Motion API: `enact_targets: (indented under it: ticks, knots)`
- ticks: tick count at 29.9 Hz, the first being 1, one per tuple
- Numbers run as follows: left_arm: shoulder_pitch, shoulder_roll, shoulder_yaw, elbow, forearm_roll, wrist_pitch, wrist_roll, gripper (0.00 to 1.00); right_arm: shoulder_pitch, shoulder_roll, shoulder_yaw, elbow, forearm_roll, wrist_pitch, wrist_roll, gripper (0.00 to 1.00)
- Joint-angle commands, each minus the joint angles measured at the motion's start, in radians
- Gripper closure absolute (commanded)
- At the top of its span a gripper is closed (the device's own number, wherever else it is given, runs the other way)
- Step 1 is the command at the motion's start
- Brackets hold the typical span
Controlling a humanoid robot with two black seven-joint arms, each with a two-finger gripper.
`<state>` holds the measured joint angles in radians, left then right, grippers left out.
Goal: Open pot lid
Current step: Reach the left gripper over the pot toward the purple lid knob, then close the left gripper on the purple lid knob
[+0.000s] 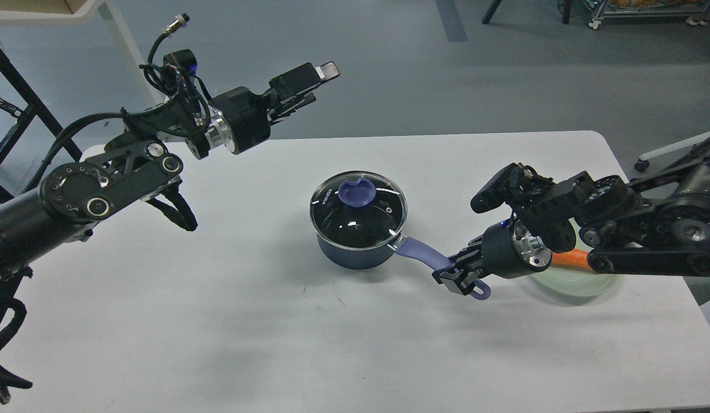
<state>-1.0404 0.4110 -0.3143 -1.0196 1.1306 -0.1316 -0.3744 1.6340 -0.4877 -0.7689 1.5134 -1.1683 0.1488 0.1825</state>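
A dark blue pot [355, 252] stands mid-table with a glass lid [357, 209] resting on it. The lid has a purple knob [356, 193]. The pot's purple handle [423, 256] points to the lower right. My right gripper [459, 277] is shut on the far end of that handle, low over the table. My left gripper [309, 80] is raised above the table's back edge, up and left of the pot, apart from the lid; its fingers point right and look close together.
A pale green plate [573, 282] with an orange carrot [567, 259] lies at the right, partly hidden by my right arm. The white table [245, 321] has a rounded far right corner. A black frame [16, 109] stands beyond the left edge.
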Motion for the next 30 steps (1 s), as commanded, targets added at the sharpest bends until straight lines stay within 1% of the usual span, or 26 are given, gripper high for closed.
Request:
enact_targets:
  ticks: [1, 3, 6, 12, 15, 21, 22, 26, 30]
  knots:
    - [-0.029, -0.038, 0.070, 0.001, 0.158, 0.024, 0.003, 0.01, 0.000, 0.000, 0.000, -0.001, 0.003, -0.001, 0.000, 0.78]
    - [-0.041, -0.043, 0.144, 0.000, 0.234, 0.035, 0.002, 0.01, 0.000, 0.000, 0.000, -0.001, 0.003, 0.000, 0.000, 0.78]
    - [-0.073, -0.043, 0.228, 0.001, 0.337, 0.087, -0.003, 0.02, -0.002, 0.000, 0.000, -0.001, 0.003, 0.000, 0.000, 0.79]
    - [-0.131, -0.055, 0.388, 0.016, 0.463, 0.147, -0.003, 0.02, -0.002, 0.001, 0.000, -0.001, 0.003, 0.000, 0.000, 0.79]
    - [-0.141, -0.058, 0.437, 0.027, 0.495, 0.176, -0.001, 0.02, -0.002, 0.000, 0.000, -0.001, 0.003, 0.000, 0.000, 0.79]
    - [-0.139, -0.101, 0.506, 0.088, 0.502, 0.210, -0.003, 0.03, -0.006, 0.000, 0.000, -0.002, 0.003, 0.000, 0.002, 0.79]
    - [-0.138, -0.106, 0.523, 0.095, 0.502, 0.224, -0.003, 0.04, -0.006, 0.000, 0.000, -0.002, 0.003, 0.000, 0.002, 0.79]
    - [-0.139, -0.124, 0.589, 0.124, 0.500, 0.291, -0.005, 0.05, -0.006, 0.000, 0.000, -0.005, 0.003, 0.000, 0.002, 0.79]
    - [-0.132, -0.126, 0.600, 0.127, 0.500, 0.297, -0.005, 0.05, -0.006, 0.001, 0.000, -0.004, 0.003, 0.000, 0.002, 0.79]
